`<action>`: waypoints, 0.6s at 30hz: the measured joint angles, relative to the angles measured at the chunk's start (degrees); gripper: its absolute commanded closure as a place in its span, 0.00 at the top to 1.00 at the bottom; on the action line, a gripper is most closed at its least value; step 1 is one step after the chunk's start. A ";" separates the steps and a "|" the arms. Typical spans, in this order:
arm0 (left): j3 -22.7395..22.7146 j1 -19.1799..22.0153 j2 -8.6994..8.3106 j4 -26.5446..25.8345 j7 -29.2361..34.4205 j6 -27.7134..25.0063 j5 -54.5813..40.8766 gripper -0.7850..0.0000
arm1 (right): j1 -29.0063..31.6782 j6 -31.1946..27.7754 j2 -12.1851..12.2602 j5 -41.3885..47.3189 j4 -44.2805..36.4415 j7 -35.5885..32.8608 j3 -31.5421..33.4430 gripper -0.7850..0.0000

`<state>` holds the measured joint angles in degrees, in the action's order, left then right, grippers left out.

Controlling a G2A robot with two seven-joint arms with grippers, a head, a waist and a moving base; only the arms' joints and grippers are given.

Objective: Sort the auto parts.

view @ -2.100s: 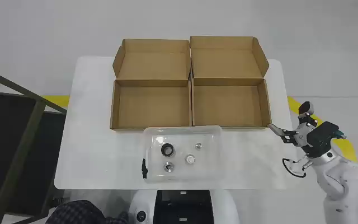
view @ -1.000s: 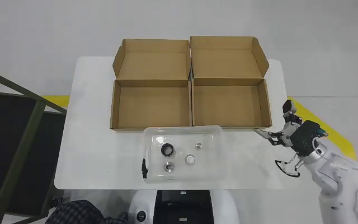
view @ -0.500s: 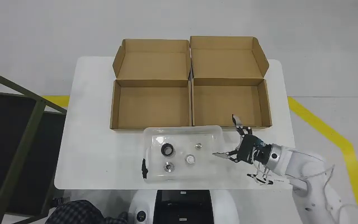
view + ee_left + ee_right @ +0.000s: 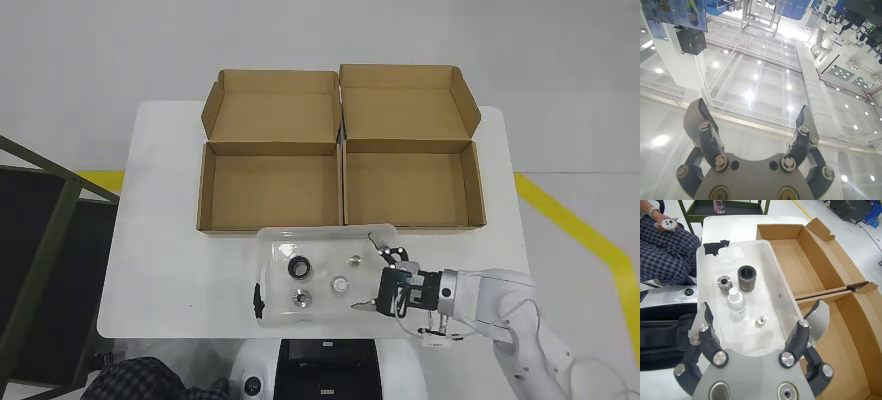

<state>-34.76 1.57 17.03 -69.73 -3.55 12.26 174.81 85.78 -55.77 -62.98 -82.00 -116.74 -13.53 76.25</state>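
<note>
Right gripper (image 4: 762, 305) spread wide, empty, above bin's (image 4: 780, 285) end, bottle (image 4: 736, 305), bearing (image 4: 746, 278), cylinder (image 4: 724, 284), nut (image 4: 761, 319) inside, boxes (image 4: 270, 190) adjacent, left gripper (image 4: 752, 105) wide apart, empty.

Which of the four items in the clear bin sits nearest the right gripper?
The small silver fitting, alone at the right gripper's end of the bin; the bottle, grey cylinder and dark bearing stand farther back.
</note>
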 measured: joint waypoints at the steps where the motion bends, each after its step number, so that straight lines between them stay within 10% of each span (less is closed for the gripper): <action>1: 0.00 0.00 0.00 0.00 0.00 0.00 0.00 1.00 | -0.42 -0.02 0.00 -0.10 0.08 -0.64 -0.73 1.00; 18: 0.00 0.00 0.00 0.00 0.00 0.00 0.00 1.00 | -5.83 1.26 -0.03 3.10 3.77 -8.05 -7.32 1.00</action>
<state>-34.76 1.57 17.03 -69.73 -3.55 12.26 174.81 79.95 -54.51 -63.01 -78.90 -112.96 -21.59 68.94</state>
